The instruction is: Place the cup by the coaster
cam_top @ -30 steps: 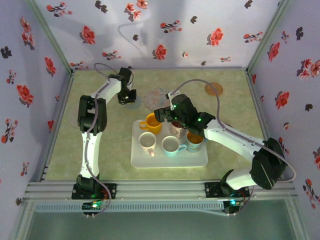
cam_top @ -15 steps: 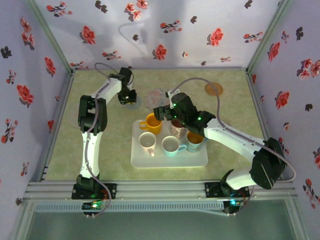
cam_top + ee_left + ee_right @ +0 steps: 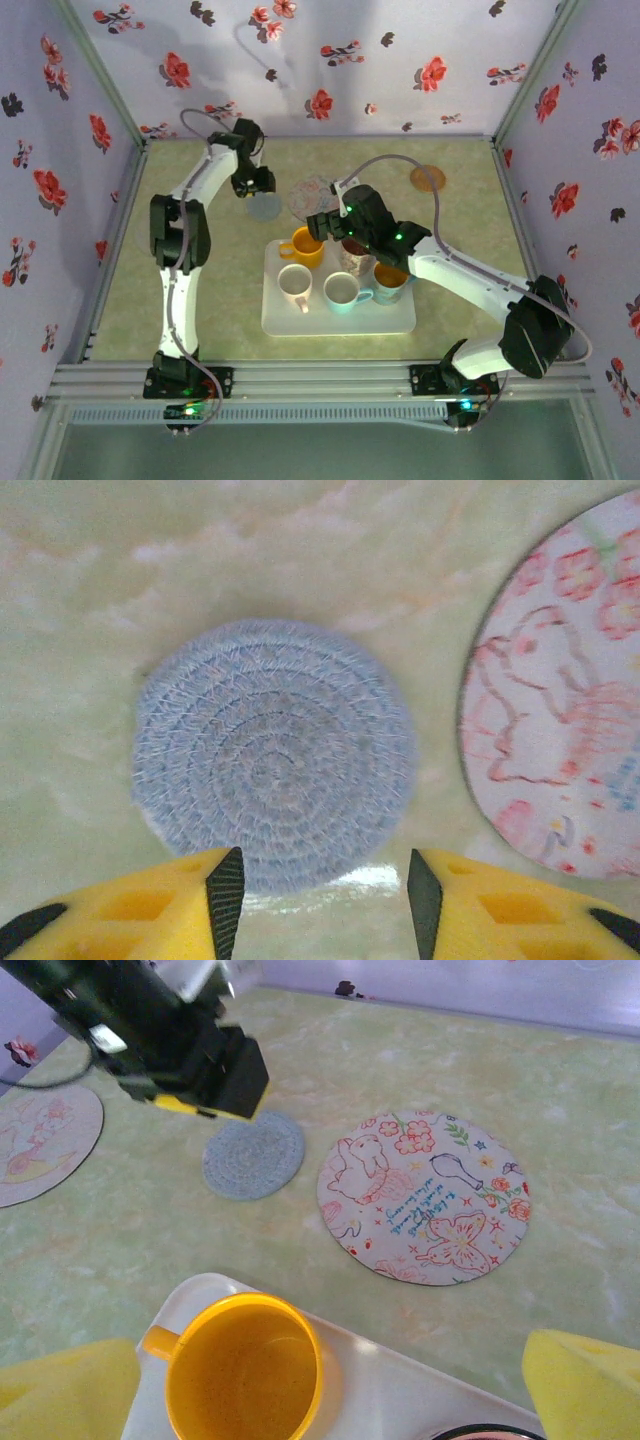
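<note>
A blue woven coaster [image 3: 272, 750] lies flat on the table, also seen from above [image 3: 263, 207]. My left gripper [image 3: 325, 900] hangs just above it, open, with nothing between the fingers. On the white tray [image 3: 300, 322] stands a yellow cup [image 3: 243, 1370], upright and empty. Over that cup hovers my right gripper [image 3: 325, 1390], wide open, a yellow finger on each side and apart from it. From overhead the right gripper [image 3: 325, 228] sits above the yellow cup [image 3: 304, 247].
A round printed coaster [image 3: 425, 1195] lies right of the blue one. An orange coaster [image 3: 428, 178] sits at the back right. Another printed coaster [image 3: 40, 1145] lies far left. The tray also holds a white cup [image 3: 294, 283], a pale blue cup [image 3: 342, 290] and an orange cup [image 3: 390, 280].
My left gripper has opened, let go of the blue coaster and risen, leaving the coaster uncovered on the table. The right arm has hardly moved.
</note>
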